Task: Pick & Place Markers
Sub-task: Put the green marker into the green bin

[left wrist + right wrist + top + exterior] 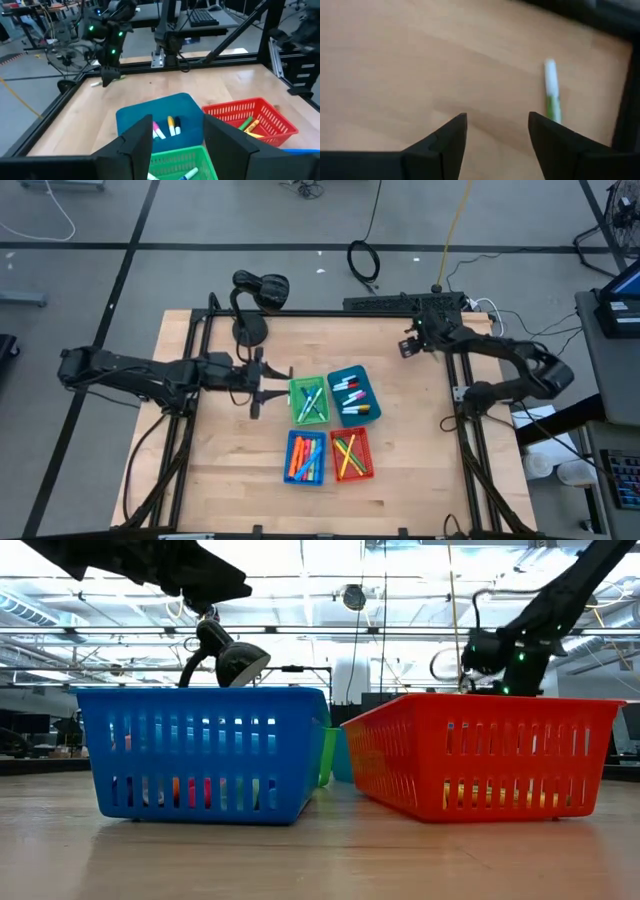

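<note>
At the upper right of the overhead frame, the right pincer (497,132) hangs wide over a stray white-and-green marker (551,90) on the wooden bench (220,470), seemingly lining up to grab it, while the left pincer (177,140) waits half-open and empty above the green plastic bin (308,400).

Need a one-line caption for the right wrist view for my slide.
Right gripper, jaws open, hovers over bare wooden table beside a lone green-and-white marker.

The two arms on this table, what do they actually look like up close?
Both are dark, nearly black, built of slim jointed segments. The left arm and right arm each end in a gripper with two flat, angular black fingers, seen on the left gripper and the right gripper. Small green lights glow on the right arm's wrist, and black cables trail from its base.
</note>
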Motion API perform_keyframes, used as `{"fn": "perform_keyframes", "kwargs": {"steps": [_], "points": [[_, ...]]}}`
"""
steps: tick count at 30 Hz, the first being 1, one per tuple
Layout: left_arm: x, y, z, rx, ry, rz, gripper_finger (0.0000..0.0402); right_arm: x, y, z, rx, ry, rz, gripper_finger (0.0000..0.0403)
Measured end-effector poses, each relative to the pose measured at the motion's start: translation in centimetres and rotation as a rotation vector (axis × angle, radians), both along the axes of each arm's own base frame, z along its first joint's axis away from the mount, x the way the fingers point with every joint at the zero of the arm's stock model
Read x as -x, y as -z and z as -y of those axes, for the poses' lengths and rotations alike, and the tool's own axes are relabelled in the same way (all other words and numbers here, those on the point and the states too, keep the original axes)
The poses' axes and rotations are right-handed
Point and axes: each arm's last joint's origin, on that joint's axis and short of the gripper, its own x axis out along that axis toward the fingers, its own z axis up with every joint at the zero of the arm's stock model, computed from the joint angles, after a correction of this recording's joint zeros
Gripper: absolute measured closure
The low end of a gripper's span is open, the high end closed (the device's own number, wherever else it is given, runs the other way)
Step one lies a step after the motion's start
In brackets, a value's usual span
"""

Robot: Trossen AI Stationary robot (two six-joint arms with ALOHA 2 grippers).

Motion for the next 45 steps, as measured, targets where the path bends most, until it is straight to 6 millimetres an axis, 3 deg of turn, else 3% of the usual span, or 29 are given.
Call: {"fn": "perform_keyframes", "kwargs": {"steps": [4, 12, 20, 23, 27, 30, 37, 45], "points": [[-0.1, 0.1, 0.0, 0.001, 0.001, -0.002, 0.0224, 0.6, 1.2, 0.6, -0.017, 0.056, -0.109, 0.0208], [-0.1, 0.1, 0.0, 0.016, -0.001, 0.001, 0.0224, 0.4, 0.4, 1.3, 0.015, 0.151, -0.149, 0.0209], [-0.2, 0.0, 0.0, 0.015, -0.001, 0.007, 0.0224, -1.4, -3.5, 2.9, 0.056, 0.079, -0.135, 0.0217], [-0.2, 0.0, 0.0, 0.013, -0.001, 0.009, 0.0224, -2.0, -5.1, 3.6, 0.026, 0.062, -0.226, 0.0232], [-0.2, 0.0, 0.0, 0.018, -0.002, 0.008, 0.0224, -2.0, -5.7, 5.3, -0.086, 0.11, -0.333, 0.0237], [-0.2, 0.0, 0.0, 0.023, -0.003, 0.008, 0.0224, -1.7, -4.9, 6.8, -0.211, 0.147, -0.349, 0.023], [-0.1, 0.1, 0.0, 0.025, -0.004, -0.003, 0.0224, -0.8, -0.5, 8.3, -0.484, 0.177, -0.354, 0.0218], [-0.1, 0.1, 0.0, 0.027, -0.004, -0.007, 0.0224, -1.1, 0.3, 8.8, -0.461, 0.229, -0.417, 0.0226]]}}
